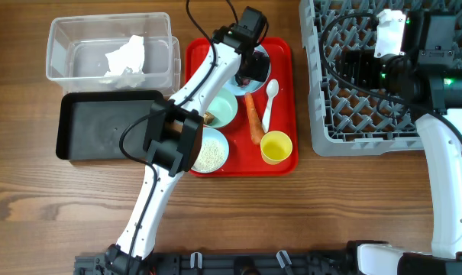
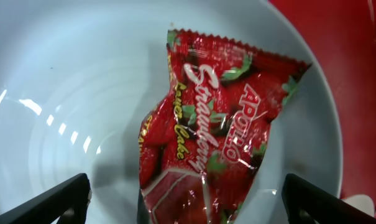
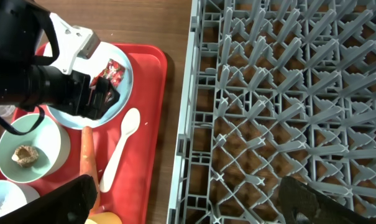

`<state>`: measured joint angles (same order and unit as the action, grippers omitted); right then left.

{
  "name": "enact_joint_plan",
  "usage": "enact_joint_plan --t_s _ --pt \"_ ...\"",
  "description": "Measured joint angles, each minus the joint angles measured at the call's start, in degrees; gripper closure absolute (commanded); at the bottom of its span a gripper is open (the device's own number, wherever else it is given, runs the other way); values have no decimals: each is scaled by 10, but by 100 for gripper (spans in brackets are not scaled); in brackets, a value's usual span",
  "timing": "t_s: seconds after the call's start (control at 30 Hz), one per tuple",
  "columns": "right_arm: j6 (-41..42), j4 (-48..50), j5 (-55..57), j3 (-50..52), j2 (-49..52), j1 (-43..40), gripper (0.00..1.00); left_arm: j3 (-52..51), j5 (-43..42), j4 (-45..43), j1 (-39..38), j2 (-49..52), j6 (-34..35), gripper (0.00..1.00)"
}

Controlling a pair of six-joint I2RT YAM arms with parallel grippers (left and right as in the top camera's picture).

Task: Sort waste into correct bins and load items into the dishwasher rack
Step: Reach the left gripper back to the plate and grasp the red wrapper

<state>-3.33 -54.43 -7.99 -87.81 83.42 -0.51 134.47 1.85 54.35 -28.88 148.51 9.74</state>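
Left hand [image 2: 184, 186]: the fingers are spread wide and nothing is held. One finger is placed at each side of the small red wrapper [image 2: 219, 130], apparently so that it can be pinched from both sides.
Small red wrapper: it lies inside the pale blue plate [image 2: 69, 93], at the far end of the red tray [image 1: 280, 99]. It is not yet lifted.
Right hand [image 3: 188, 186]: it is also fully open and empty. It is held above the left edge of the dishwasher rack [image 3: 287, 93], probably so that the tray is left free for the other arm.
Clear tub [image 1: 59, 27]: the crumpled white tissue [image 1: 126, 55] is already inside, so the wrapper is judged to belong here too.
Black tub [image 1: 101, 130]: it stands just beside the tray and next to the clear tub. It is probably meant for the food waste.
Food waste: the carrot [image 1: 253, 118] lies on the tray between the mint bowl [image 1: 221, 109] and the white spoon [image 1: 267, 103]. A brown scrap [image 3: 24, 155] is seen in the mint bowl, and rice in the blue bowl [image 1: 210, 151].
Yellow cup [image 1: 276, 147]: it stands at the near right corner of the tray.
Rack load: no dish is seen in the rack, so the loading is judged as not yet begun.
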Motion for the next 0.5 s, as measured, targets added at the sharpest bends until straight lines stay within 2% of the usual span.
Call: enact_joint_plan --t_s 0.07,0.13,0.3,0.33,0.4,0.43,0.47,0.5 --pt "0 0 1 0 0 0 3 0 0 -9 0 0 0 6" --pt "0 0 2 0 0 0 3 0 0 -9 0 0 0 15" --pt "1 0 2 0 0 0 5 0 1 -11 0 6 0 62" --pt "1 0 2 0 0 0 5 0 4 -12 0 9 -2 66" --pt "2 0 2 0 0 0 5 0 4 -13 1 9 -3 67" --pt "2 0 2 0 0 0 5 0 4 -13 1 9 -3 73" --pt "2 0 2 0 0 0 5 0 4 -13 1 9 -3 92" --pt "2 0 2 0 0 0 5 0 4 -13 1 9 -2 96"
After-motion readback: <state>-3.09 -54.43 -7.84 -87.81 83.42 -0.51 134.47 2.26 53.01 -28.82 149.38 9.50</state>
